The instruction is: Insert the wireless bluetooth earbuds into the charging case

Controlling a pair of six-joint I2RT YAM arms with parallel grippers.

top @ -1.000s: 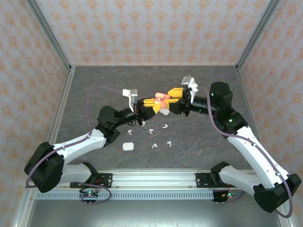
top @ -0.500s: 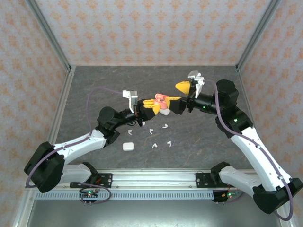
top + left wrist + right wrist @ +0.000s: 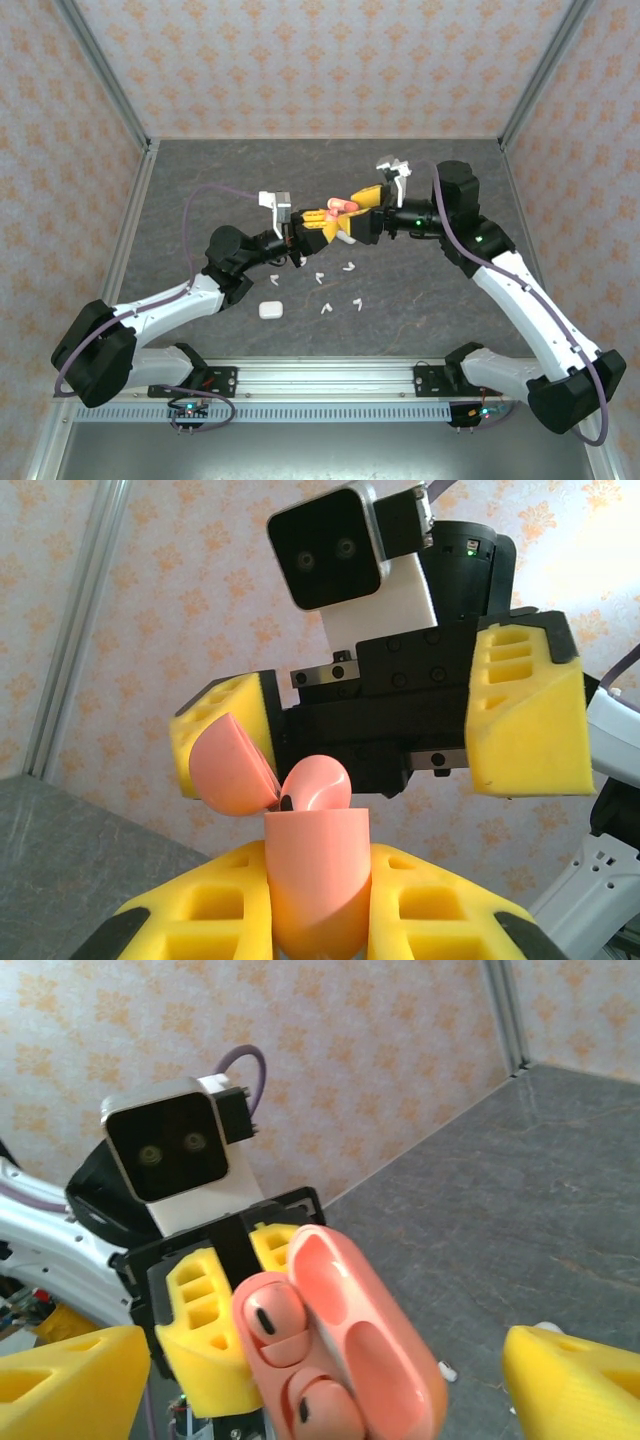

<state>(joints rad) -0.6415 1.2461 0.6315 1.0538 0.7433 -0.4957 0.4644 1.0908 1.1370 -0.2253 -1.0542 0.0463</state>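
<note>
White arm links w/ blk joints, purple cables.

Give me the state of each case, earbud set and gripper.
pink charging case: lid open, held off the table
pink earbuds: seated in it
white charging case: shut, on table
white earbuds: loose on table
left gripper: shut on pink charging case
right gripper: open

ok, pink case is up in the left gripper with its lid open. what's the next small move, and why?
Probably nudge the lid shut with the right gripper. Both pink earbuds look seated in the pink case, which the left gripper clamps. The lid stands open, and the right jaws are open and empty just beyond it.
</note>
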